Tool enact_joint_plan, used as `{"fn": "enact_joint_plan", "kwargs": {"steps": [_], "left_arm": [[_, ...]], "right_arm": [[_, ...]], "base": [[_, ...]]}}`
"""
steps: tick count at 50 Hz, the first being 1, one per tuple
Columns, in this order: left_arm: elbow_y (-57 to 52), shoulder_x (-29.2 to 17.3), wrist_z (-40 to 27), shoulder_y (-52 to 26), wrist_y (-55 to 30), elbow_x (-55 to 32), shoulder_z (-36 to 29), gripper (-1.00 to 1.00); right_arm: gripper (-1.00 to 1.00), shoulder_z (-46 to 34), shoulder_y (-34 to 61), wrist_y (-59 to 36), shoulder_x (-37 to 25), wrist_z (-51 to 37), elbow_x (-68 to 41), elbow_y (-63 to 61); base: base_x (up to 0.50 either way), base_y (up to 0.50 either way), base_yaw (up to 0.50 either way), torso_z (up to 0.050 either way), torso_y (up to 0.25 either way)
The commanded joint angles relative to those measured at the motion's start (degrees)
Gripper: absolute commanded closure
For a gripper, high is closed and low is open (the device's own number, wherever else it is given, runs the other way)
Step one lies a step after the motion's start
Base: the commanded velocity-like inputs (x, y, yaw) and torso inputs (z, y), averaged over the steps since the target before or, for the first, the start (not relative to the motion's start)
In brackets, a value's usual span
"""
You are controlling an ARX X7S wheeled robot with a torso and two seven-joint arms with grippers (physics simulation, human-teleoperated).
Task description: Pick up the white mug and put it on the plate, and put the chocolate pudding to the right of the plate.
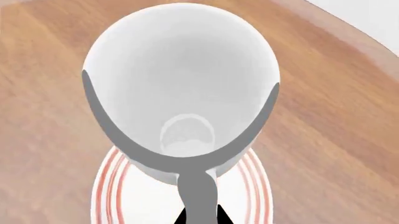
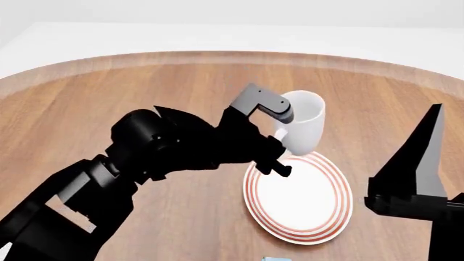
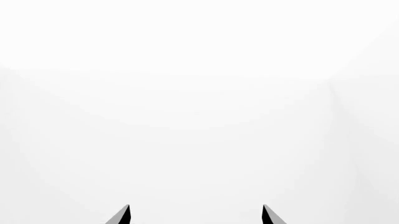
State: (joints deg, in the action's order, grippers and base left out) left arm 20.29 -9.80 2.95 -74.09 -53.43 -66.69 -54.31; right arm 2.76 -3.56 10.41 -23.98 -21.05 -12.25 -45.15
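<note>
White mug carried over the plate's far rim

White mug hangs in the air, clamped in the left gripper, which holds it at the handle side. It sits above the far edge of the red-ringed plate, not over the centre. To set it down well, the arm should probably bring the mug toward the plate's middle, keep it upright, then lower it gently before letting go. Right gripper points at blank white, its fingertips standing apart and empty.

A bare simulated room: a round wooden table against blank white surroundings, set with tableware.
</note>
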Motion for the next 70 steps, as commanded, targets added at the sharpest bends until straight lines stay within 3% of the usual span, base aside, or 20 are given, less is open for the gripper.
{"fn": "enact_joint_plan", "kwargs": {"steps": [1,10,20,23,31,37,70], "left_arm": [[10.3,5.8,3.8,1.2,1.8,-0.1,1.3,1.0],[15.5,8.7,3.8,1.8,2.5,-0.5,0.9,1.0],[19.0,9.7,3.7,1.3,6.3,-4.9,-4.9,1.0],[21.0,9.8,2.9,0.1,8.9,-9.6,-9.3,1.0],[22.4,9.8,-0.5,-4.1,17.5,-23.0,-28.7,1.0],[21.7,9.8,-1.8,-5.3,20.1,-26.2,-34.9,1.0],[20.5,9.8,-3.2,-5.3,24.3,-26.0,-35.8,1.0]], "right_arm": [[-1.0,1.3,-0.1,0.0,0.7,1.0,0.7,-0.1],[-1.0,1.0,-0.1,0.4,0.8,1.0,0.5,0.3],[-1.0,0.6,-0.1,0.5,0.7,0.9,0.6,0.5],[-1.0,0.7,-0.3,0.8,0.7,0.9,0.6,0.5],[-1.0,0.7,-0.5,1.1,0.6,0.8,0.5,0.7],[-1.0,0.7,-0.7,1.3,0.5,0.8,0.3,0.7],[-1.0,0.3,-0.8,1.7,0.2,0.5,-0.2,1.1]], "base": [[0.0,0.0,0.0,0.0,0.0],[0.0,0.0,0.0,0.0,0.0],[0.0,0.0,0.0,0.0,0.0],[0.0,0.0,0.0,0.0,0.0],[0.0,0.0,0.0,0.0,0.0],[0.0,0.0,0.0,0.0,0.0],[0.0,0.0,0.0,0.0,0.0]]}}
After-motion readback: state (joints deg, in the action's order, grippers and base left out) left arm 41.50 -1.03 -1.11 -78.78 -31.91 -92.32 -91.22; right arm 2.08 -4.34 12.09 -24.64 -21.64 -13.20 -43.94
